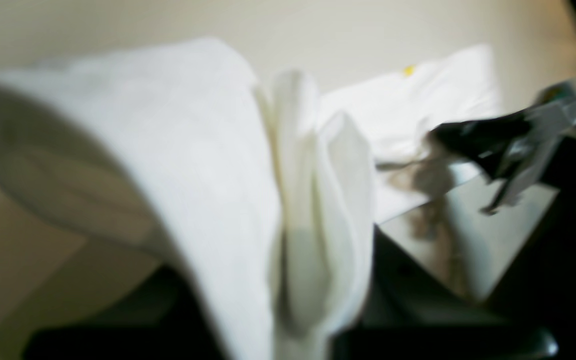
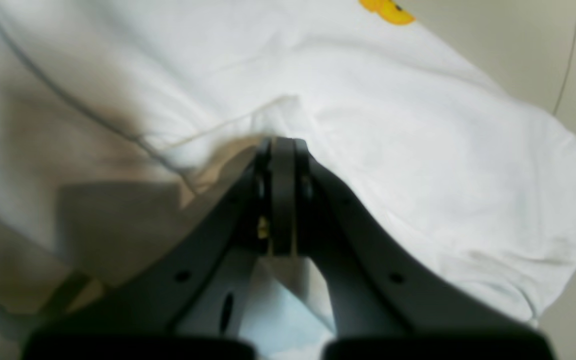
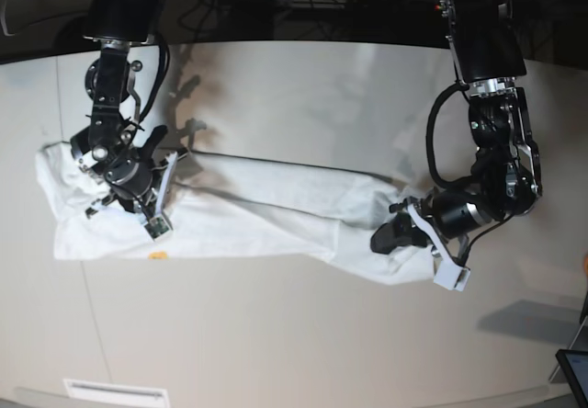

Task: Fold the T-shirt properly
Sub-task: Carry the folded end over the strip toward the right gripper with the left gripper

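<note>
White T-shirt [image 3: 276, 215] lay stretched across the pale table [image 3: 303, 105] btwn both arms, plain side mostly up, a bit of yellow print showing near one edge. Left gripper [image 3: 390, 233] was pinched on a bunched fold at its end; right gripper [image 2: 282, 150], jaws pressed together, nipped the cloth at the other end.

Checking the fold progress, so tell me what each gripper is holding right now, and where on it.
Both pinch the T-shirt: the left gripper on one end's bunched edge, the right gripper on a fold at the other end.
</note>
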Available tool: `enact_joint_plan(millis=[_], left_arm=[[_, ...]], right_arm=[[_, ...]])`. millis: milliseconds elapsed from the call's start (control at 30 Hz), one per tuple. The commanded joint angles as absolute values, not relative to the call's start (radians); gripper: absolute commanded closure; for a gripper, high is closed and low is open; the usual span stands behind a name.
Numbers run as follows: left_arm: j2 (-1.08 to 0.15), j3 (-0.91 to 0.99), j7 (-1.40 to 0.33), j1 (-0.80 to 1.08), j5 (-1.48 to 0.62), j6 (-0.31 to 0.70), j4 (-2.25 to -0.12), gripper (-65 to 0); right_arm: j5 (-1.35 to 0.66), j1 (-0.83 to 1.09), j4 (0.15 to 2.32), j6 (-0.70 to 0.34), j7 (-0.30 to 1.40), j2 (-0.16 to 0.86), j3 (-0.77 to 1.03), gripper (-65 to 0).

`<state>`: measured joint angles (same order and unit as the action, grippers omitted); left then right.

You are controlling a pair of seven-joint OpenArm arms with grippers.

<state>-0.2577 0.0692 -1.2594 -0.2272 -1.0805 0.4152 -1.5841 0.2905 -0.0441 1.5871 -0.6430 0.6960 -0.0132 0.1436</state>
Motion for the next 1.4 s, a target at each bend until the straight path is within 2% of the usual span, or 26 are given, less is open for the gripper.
enact_joint_plan(millis=[0, 133, 333, 600, 1100, 1367], left_arm=[[-0.249, 0.074, -1.239, -0.249, -1.112, 0.4, -1.6, 0.0], [-0.168, 0.074, -1.236, -0.249, -1.135, 0.349, -1.6, 0.0], [-0.056, 0.073, -1.233, -0.275, -1.13, 0.346, -1.59, 0.0], [0.051, 0.059, -1.233, -0.348, -1.129, 0.346, -1.434, 0.0], [0.154, -0.05, -1.231, -0.426, -1.015, 0.346, -1.25, 0.0], [0.157, -0.051, -1.231, -0.484, -1.015, 0.348, -1.125, 0.0]], right_arm=[[0.291, -0.064, 1.612, -0.636, 0.676, -0.002, 0.147, -0.3], [0.291, -0.064, 1.612, -0.638, 0.676, -0.001, 0.151, -0.1], [0.291, -0.056, 1.636, -0.638, 0.674, 0.001, 0.153, -0.1], [0.291, -0.039, 1.687, -0.638, 0.674, 0.001, 0.156, -0.1], [0.291, -0.042, 1.689, -0.638, 0.674, 0.021, 0.157, -0.1], [0.291, -0.044, 1.689, -0.638, 0.674, 0.021, 0.157, -0.1]])
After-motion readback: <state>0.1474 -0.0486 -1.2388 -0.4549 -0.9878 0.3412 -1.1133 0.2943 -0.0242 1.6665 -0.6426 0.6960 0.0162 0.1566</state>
